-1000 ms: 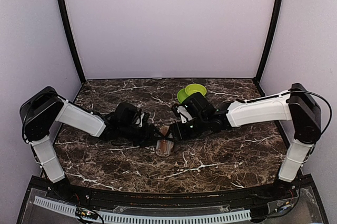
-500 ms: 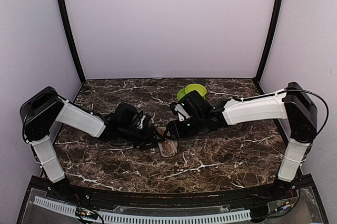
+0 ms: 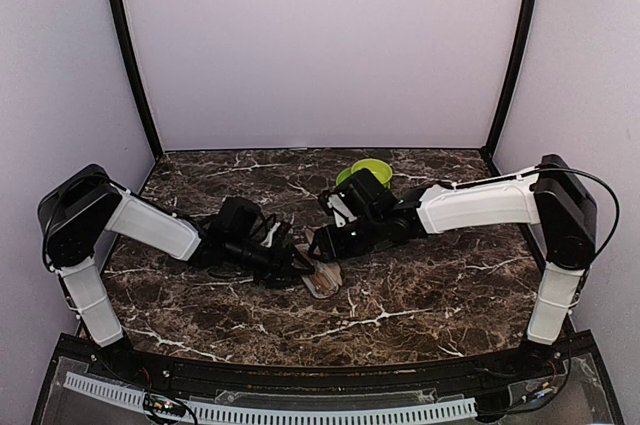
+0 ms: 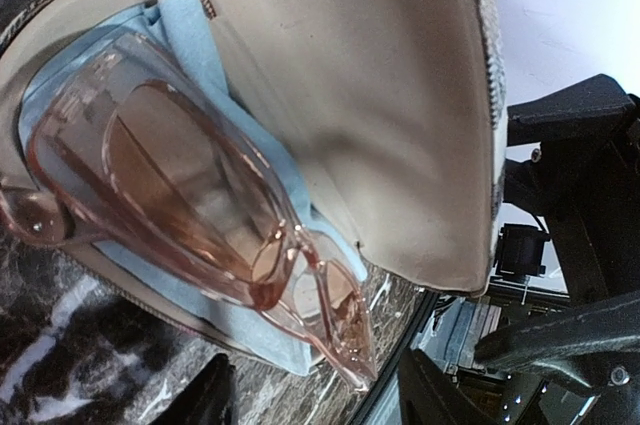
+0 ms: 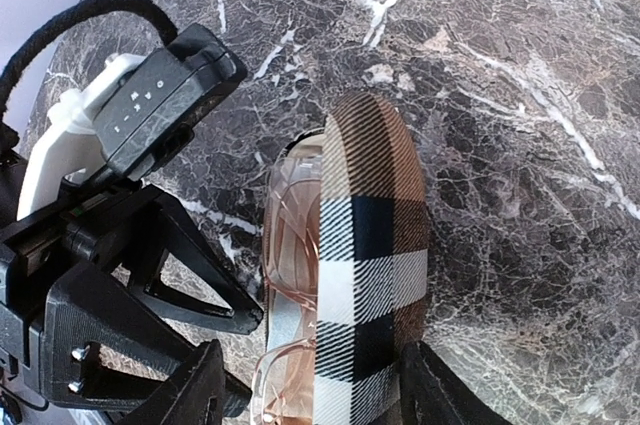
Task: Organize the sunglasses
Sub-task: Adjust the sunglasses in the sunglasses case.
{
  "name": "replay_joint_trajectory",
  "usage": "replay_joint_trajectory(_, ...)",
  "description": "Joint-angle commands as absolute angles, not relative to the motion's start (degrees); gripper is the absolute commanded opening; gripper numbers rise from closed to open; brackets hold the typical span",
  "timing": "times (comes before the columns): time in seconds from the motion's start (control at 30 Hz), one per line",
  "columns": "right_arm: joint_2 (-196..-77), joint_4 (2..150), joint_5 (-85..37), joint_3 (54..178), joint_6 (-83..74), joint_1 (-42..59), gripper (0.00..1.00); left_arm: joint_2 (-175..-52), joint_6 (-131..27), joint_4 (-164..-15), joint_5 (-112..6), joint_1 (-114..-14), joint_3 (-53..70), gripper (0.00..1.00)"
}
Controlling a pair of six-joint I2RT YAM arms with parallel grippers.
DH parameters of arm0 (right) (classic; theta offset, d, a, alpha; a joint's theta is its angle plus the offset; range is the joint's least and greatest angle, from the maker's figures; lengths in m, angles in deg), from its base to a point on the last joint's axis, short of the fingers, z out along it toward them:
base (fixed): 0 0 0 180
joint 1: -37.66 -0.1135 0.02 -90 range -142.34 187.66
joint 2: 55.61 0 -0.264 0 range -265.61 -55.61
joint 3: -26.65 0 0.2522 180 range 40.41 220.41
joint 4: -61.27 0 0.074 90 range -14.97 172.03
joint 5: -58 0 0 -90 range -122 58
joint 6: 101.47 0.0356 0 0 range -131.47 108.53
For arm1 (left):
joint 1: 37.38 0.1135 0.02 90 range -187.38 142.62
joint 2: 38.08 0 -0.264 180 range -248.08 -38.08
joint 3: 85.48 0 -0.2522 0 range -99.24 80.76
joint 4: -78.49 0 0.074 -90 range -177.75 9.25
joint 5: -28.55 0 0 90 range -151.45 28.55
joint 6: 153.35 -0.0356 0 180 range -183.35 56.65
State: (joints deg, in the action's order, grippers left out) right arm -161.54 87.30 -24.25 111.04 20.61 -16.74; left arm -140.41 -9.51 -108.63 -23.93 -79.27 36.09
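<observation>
Sunglasses (image 4: 180, 195) with pink-tinted lenses are lying inside the open plaid case (image 5: 365, 275), resting on a blue cleaning cloth (image 4: 200, 35) in its lower shell, near the middle of the marble table (image 3: 450, 285). One end of the frame seems to be poking past the shell's rim. The lid (image 4: 380, 95) is standing half raised over them.

The right gripper (image 5: 305, 390) is hovering over the lid's checked outside with its fingers spread to either side of it; whether they are touching it cannot be told. The left gripper (image 4: 315, 400) is pointing at the case's open side, fingers also spread and holding nothing.

Judging from this, the glasses are already stowed and the closing of the case is the step in hand. The next move is probably calling for the right arm to press the lid down while the left is steadying the shell. The overhanging end may need nudging inward first, or the lid could be pinching the frame.
</observation>
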Motion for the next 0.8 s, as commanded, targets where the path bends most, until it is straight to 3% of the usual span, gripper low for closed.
replay_joint_trajectory(0.0, -162.48, 87.69, -24.18, 113.07, 19.41, -17.07, 0.6, -136.72, -13.96, -104.63, -23.94, -79.1, 34.84, 0.56)
replay_joint_trajectory(0.4, -163.18, 88.42, -24.22, 113.77, 18.94, -17.08, 0.6, -132.26, -18.59, -100.65, -28.56, -77.13, 36.79, 0.64)
replay_joint_trajectory(0.77, -164.04, 88.66, -23.9, 114.54, 18.75, -17.07, 0.6, -132.53, -33.65, -86.04, -42.26, -77.2, 29.7, 0.61)
